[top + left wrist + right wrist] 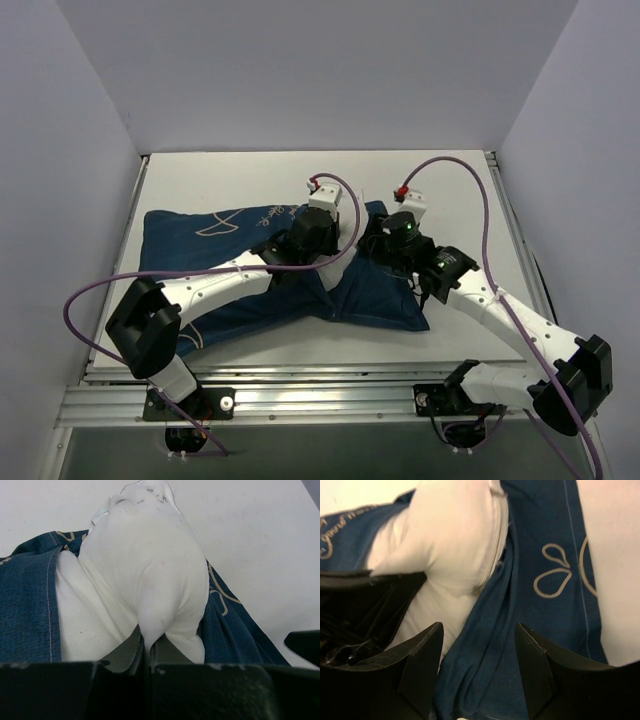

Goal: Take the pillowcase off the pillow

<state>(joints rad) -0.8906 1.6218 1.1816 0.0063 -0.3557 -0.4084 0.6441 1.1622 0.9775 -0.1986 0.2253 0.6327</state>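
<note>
The navy pillowcase [230, 260] lies across the table, with both grippers meeting at its right part. In the left wrist view the white pillow [145, 555] bulges out of the pillowcase [25, 615]. My left gripper [148, 650] is shut on a pinched fold of the pillow's white fabric. In the right wrist view my right gripper [479, 630] stands open over a rumpled fold of the pillowcase [490, 645]. The fabric lies between the fingers [422, 655] but is not clamped. The pillow [455, 545] shows just left of that fold. From above, the left gripper [318, 238] and right gripper [385, 243] sit close together.
The white table [240, 180] is boxed in by grey walls on three sides. An aluminium rail [300, 400] runs along the near edge by the arm bases. Purple cables [470, 175] loop over both arms. The left gripper's black body [360, 610] fills the right wrist view's left side.
</note>
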